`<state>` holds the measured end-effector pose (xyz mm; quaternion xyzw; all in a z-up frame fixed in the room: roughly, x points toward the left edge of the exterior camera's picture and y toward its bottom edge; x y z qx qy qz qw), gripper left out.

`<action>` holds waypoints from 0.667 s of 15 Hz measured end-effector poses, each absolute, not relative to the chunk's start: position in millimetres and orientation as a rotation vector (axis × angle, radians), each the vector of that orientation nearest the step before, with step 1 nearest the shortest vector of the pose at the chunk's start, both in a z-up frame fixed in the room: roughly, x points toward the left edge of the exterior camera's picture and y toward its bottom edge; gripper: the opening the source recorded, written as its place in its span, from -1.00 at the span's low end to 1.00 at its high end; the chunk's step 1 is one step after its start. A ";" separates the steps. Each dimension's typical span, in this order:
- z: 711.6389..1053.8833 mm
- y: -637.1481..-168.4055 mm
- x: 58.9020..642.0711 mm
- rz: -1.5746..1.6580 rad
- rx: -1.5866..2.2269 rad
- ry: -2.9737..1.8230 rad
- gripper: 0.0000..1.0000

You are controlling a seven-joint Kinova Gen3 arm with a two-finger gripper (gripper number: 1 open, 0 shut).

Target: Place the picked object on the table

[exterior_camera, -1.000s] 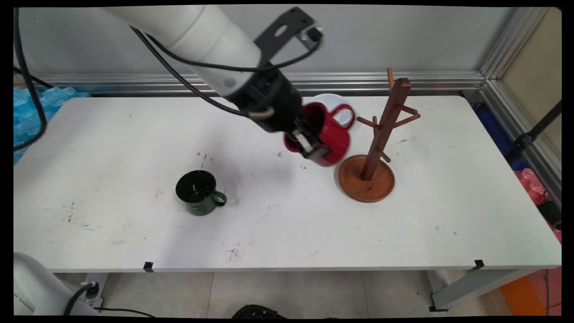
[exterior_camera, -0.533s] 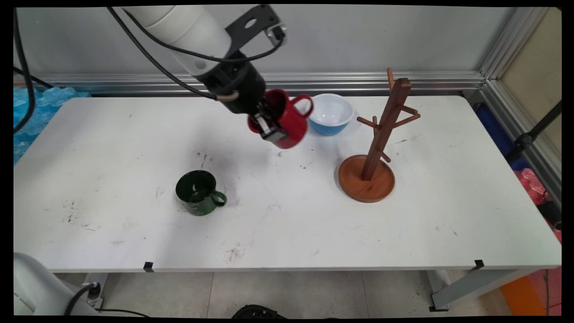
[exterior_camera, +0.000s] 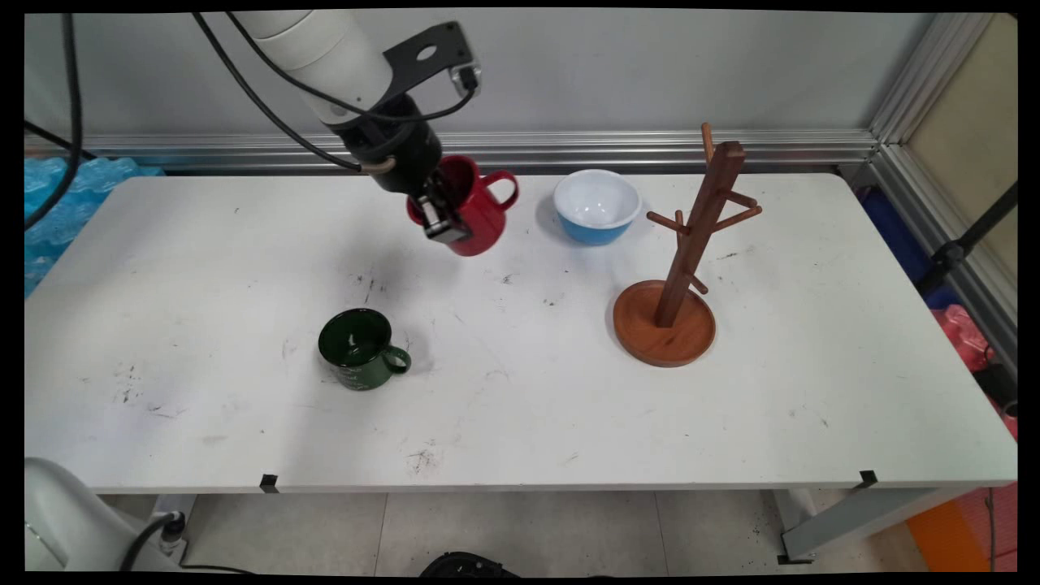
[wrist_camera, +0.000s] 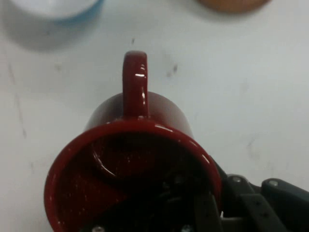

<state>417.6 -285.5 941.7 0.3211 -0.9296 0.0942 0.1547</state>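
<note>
My gripper (exterior_camera: 439,218) is shut on the rim of a red mug (exterior_camera: 471,213) and holds it above the back middle of the white table (exterior_camera: 520,390). The mug is tilted, its handle pointing right toward the blue bowl (exterior_camera: 596,206). In the hand view the red mug (wrist_camera: 133,169) fills the lower half, mouth toward the camera and handle pointing up; one finger sits inside the mug and one outside its wall. The bowl's edge (wrist_camera: 53,8) shows at the top left.
A wooden mug tree (exterior_camera: 678,268) on a round base stands right of centre, its base edge (wrist_camera: 231,4) at the hand view's top. A dark green mug (exterior_camera: 357,349) stands upright left of centre. Blue plastic (exterior_camera: 57,203) lies off the table's left end.
The arm has carried the red mug leftward and toward the back, away from the mug tree, uncovering the blue bowl. The green mug and the tree have not moved.
</note>
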 end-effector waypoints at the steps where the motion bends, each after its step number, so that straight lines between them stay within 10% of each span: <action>1: 938.5 -287.8 420.7 0.265 0.915 -2.681 -1.00; 10: 882.7 -318.2 448.1 0.200 0.803 -2.930 -1.00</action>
